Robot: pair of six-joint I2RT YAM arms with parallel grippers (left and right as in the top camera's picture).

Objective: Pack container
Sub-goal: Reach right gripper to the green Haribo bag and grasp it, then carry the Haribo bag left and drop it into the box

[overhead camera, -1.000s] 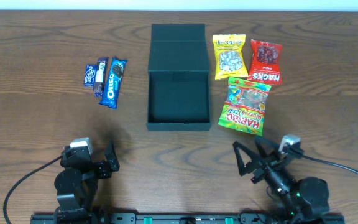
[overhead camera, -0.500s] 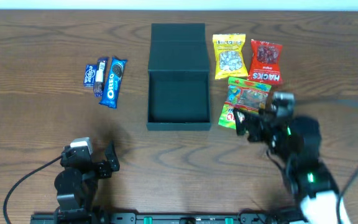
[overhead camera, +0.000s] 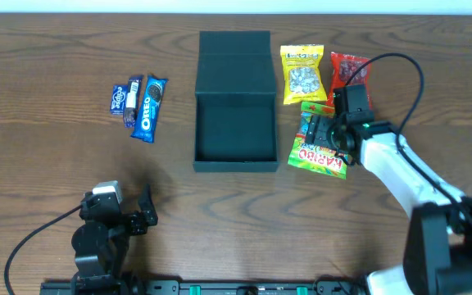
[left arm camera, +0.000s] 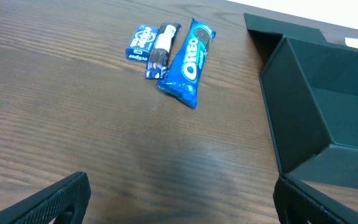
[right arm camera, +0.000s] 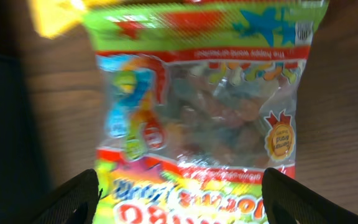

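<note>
The dark teal-black container (overhead camera: 235,127) lies open at the table's middle, its flap lid folded back (overhead camera: 234,53); its side wall also shows in the left wrist view (left arm camera: 303,118). My right gripper (overhead camera: 328,135) is open and hovers right over the green Haribo gummy packet (overhead camera: 318,156), which fills the right wrist view (right arm camera: 197,112) between the spread fingers. A yellow snack packet (overhead camera: 301,74) and a red Hacks packet (overhead camera: 349,70) lie behind it. My left gripper (overhead camera: 125,215) is open and empty near the front left.
An Oreo packet (overhead camera: 148,108), a dark bar (overhead camera: 133,97) and a small blue packet (overhead camera: 118,98) lie left of the container; they also show in the left wrist view, Oreo (left arm camera: 190,62) at the top centre. The right arm's cable (overhead camera: 400,65) arcs above the snacks.
My right arm has swung from the front right edge forward to the Haribo packet and now hovers over it, open. The left arm has not moved.
</note>
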